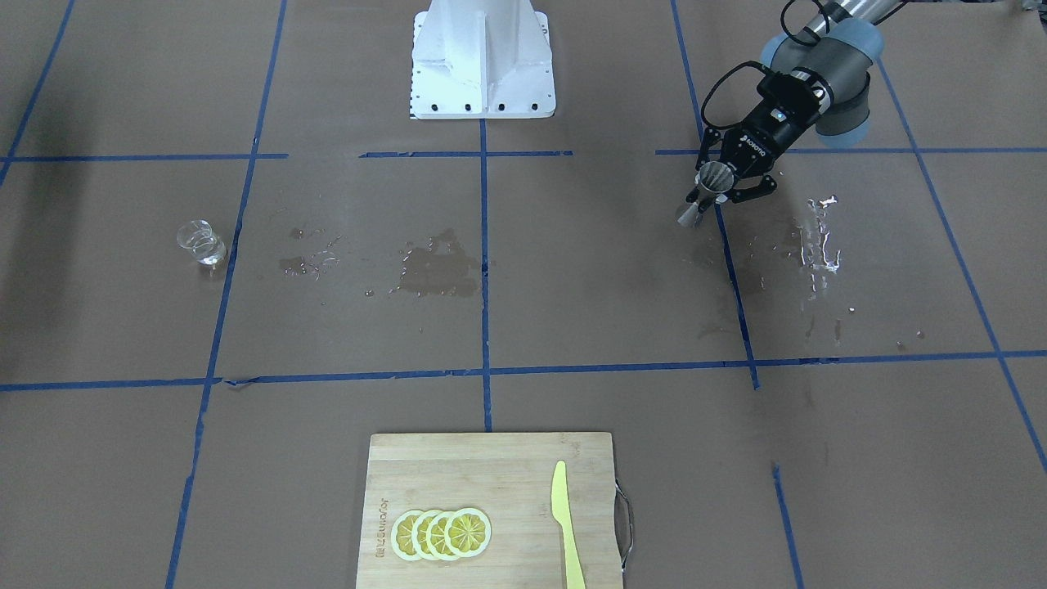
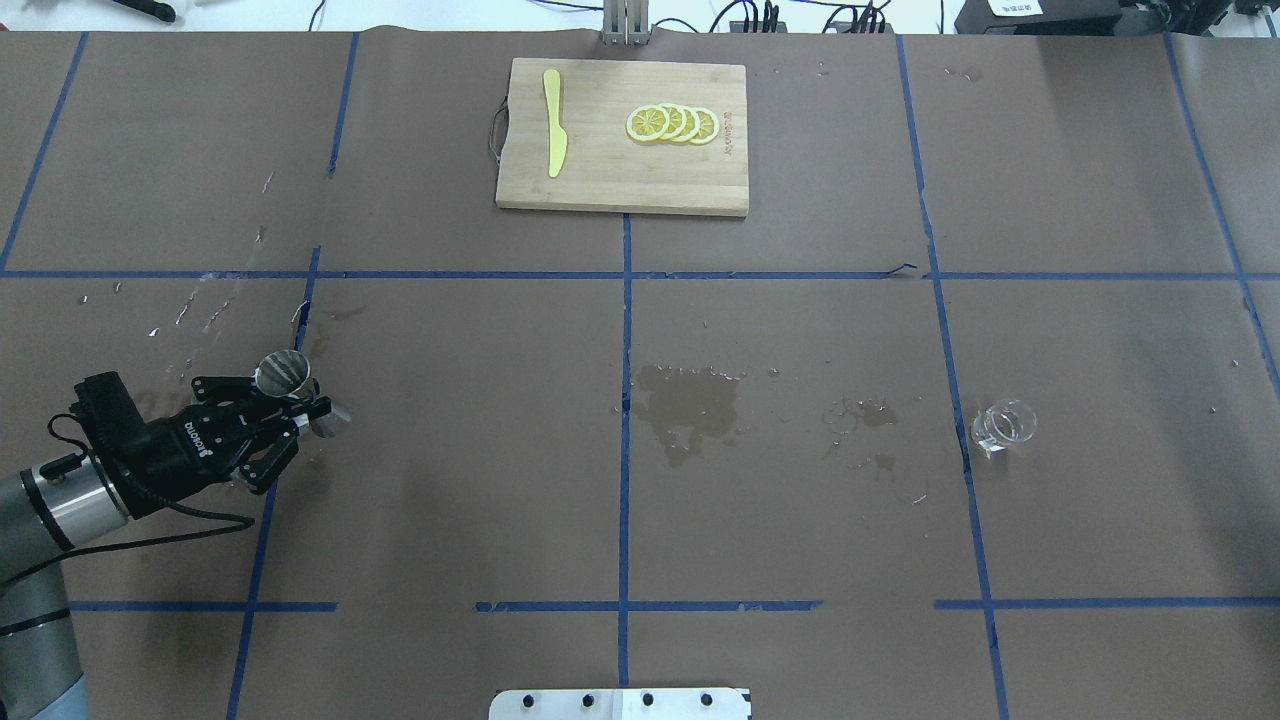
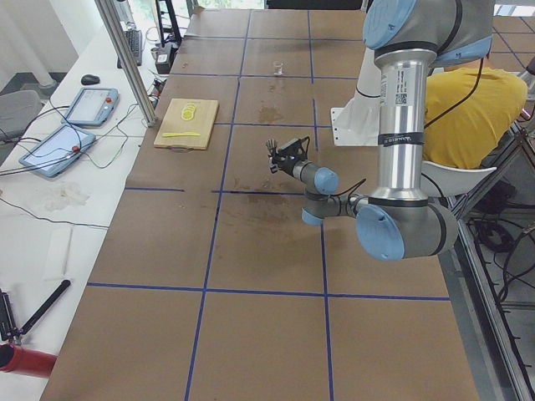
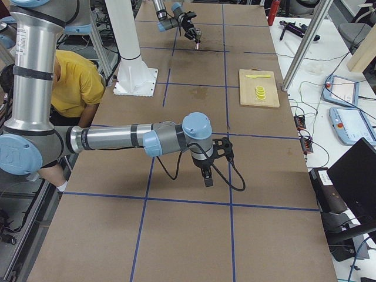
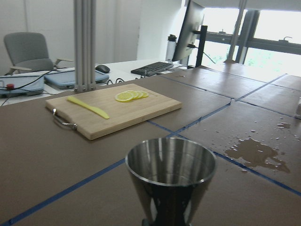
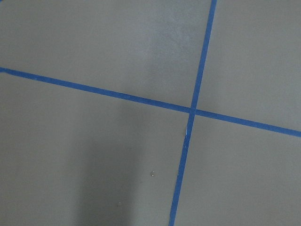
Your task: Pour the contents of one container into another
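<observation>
Brown table crossed by a blue tape grid — pale wooden board, yellow knife and lemon slices — silver-grey jigger, clear cup.

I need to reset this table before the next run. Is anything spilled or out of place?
Yes: liquid is spilled on the brown paper. A dark puddle lies near the centre, with smaller splashes toward the clear cup, and droplets beside the left gripper holding the jigger.

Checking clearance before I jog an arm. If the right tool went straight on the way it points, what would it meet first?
The right tool points about straight down, so it would first meet the brown table, near a blue tape crossing. Its height is unclear.
</observation>
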